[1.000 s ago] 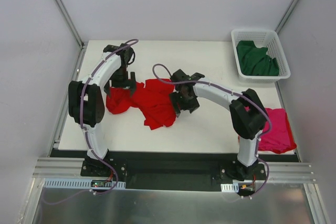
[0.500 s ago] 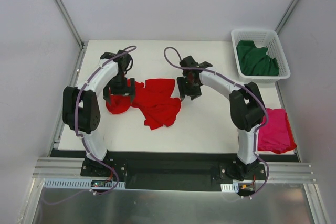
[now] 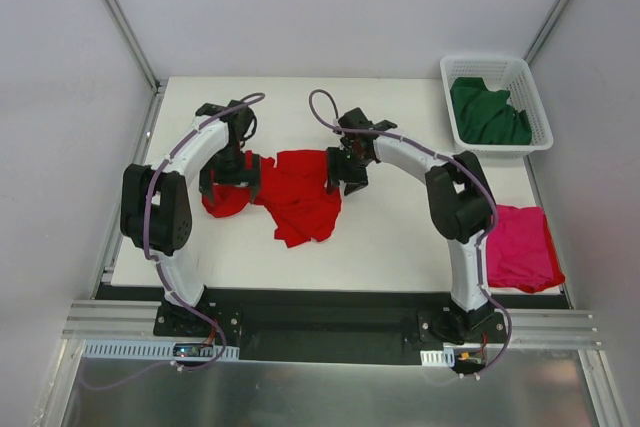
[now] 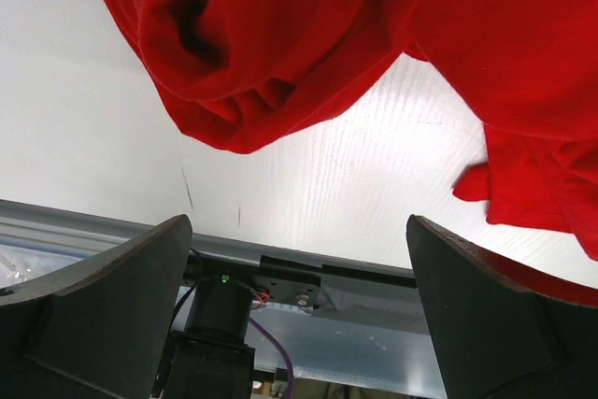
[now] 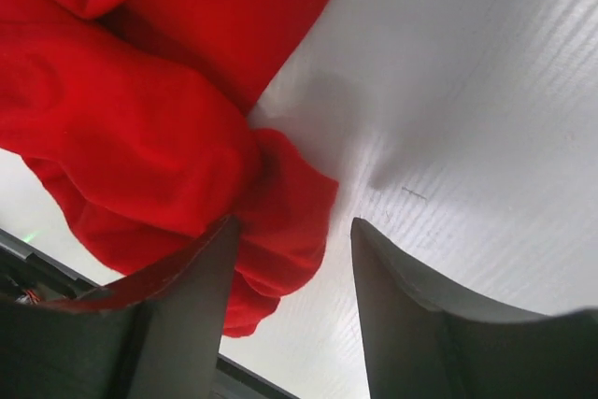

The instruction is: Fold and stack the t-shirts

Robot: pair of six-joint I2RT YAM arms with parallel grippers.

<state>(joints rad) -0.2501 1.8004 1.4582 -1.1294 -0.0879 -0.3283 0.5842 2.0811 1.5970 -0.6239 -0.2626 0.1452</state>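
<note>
The red t-shirt lies crumpled left of the table's middle. My left gripper hangs over its bunched left end, wide open; in the left wrist view nothing is between the fingers and the red t-shirt lies ahead of them. My right gripper is at the shirt's upper right edge, open, and its wrist view shows a fold of the red t-shirt reaching into the gap beside the left finger. The dark green t-shirt fills the basket. The magenta-pink t-shirt lies at the right edge.
The white lattice basket stands at the back right corner. The white table ends at a metal rail near the arm bases, and pale walls close in the left, back and right sides.
My right gripper left the shirt's lower right edge, swung up and right, then came back left to its upper right edge with narrower jaws. The left arm shifted slightly.
</note>
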